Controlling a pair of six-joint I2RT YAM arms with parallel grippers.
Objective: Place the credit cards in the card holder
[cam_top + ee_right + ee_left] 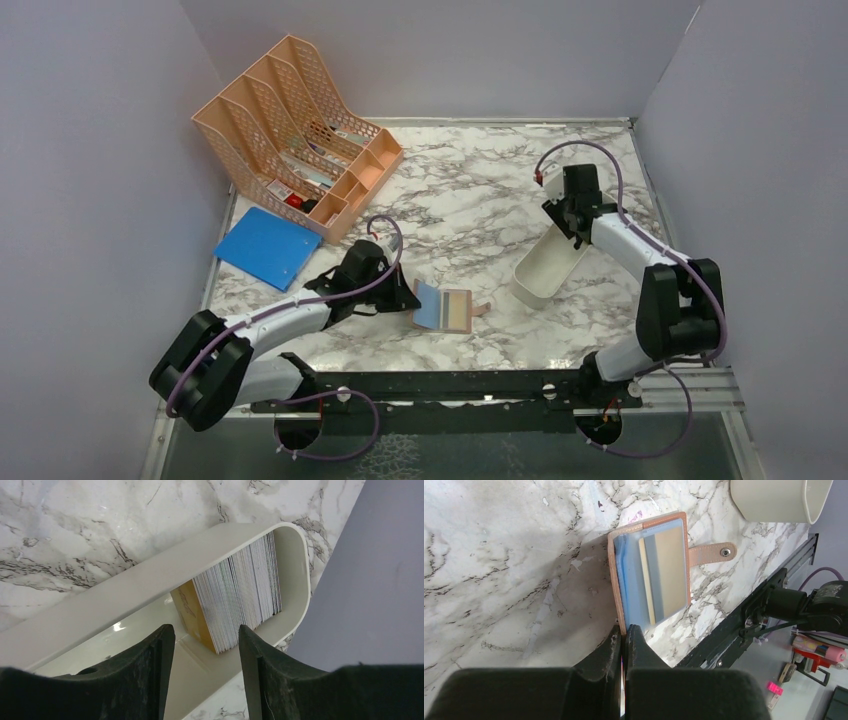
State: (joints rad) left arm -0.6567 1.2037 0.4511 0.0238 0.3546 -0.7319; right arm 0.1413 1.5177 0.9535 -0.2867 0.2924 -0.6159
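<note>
GRIP: left claw (624,629) pinches wallet (631,575) edge | right claw (206,632) spread over cards (240,595) in tray (125,590), upper right | PROGRESS: one card (666,572) slotted, stack remains

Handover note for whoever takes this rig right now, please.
Left gripper: shut on the near edge of the open card holder, its left cover held up off the table.
Right gripper: open, over the credit cards standing stacked in the white tray, gripping none.
Done: one gold card sits in the holder.
To do: pick a card from the stack, slot it in, repeat.
</note>
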